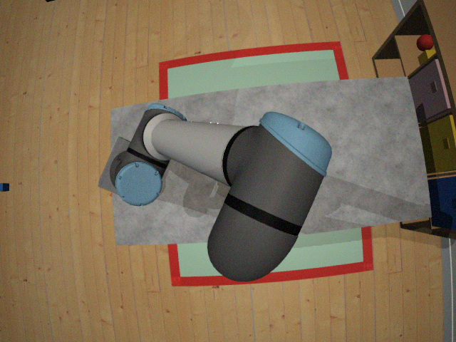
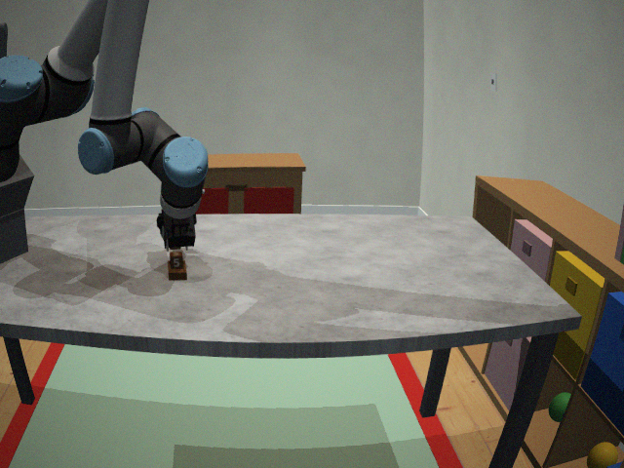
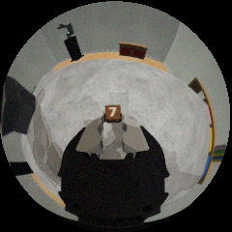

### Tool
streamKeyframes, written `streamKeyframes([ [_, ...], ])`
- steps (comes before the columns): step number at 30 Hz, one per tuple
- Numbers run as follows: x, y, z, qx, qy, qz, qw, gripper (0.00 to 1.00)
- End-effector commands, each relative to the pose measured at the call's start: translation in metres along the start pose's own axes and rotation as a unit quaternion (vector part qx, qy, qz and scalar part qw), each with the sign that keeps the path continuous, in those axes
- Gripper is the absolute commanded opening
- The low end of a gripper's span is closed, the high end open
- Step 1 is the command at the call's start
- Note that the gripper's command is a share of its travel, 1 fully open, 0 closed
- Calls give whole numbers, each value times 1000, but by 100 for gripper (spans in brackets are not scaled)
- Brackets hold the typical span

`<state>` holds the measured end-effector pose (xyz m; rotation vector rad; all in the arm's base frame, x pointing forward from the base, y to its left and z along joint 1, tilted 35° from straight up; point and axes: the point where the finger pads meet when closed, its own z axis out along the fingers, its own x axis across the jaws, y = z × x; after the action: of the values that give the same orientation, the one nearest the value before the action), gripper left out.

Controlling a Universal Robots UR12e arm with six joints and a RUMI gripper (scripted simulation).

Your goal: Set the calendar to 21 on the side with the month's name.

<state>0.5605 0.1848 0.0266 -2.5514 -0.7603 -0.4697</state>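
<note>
Where the foreground begins in the exterior view, a pale green mat with a red border (image 1: pixel 254 70) (image 2: pixel 151 382) lies on the wooden floor beneath a grey, stone-patterned rectangular table (image 1: pixel 368 128) (image 2: pixel 328 277) (image 3: pixel 87 87). Toward the left of the tabletop sits a small brown calendar tray (image 2: pixel 176 276). A dark brown cube marked with a pale, upright 5 (image 2: pixel 175 262) stands in it.

Just above is the black two-jaw gripper (image 2: pixel 176 247) (image 3: pixel 113 114), pointing down. Its jaws are closed on a brown cube with a white 7 (image 3: pixel 113 112), which reads upright in the wrist view. In the exterior view the two cubes overlap, so whether they touch is unclear. Neither visible digit matches 21. From the top, the grey arm with blue joint caps (image 1: pixel 265 184) (image 2: pixel 118 65) hides tray and cubes.

Beyond the table's right end runs a low wooden shelf unit (image 1: pixel 426 21) (image 2: pixel 544 191) with pink, yellow and blue drawers. Farther back, a wooden cabinet with red fronts (image 2: pixel 254 160) (image 3: pixel 132 44) stands near a plain grey-green wall (image 2: pixel 302 75).
</note>
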Motion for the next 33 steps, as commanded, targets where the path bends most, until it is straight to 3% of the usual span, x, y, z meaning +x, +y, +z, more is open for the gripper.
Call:
streamKeyframes([
  [1, 0, 0, 0, 0, 0, 0, 1000, 10],
  [33, 0, 3, 3, 0, 0, 0, 1000, 10],
])
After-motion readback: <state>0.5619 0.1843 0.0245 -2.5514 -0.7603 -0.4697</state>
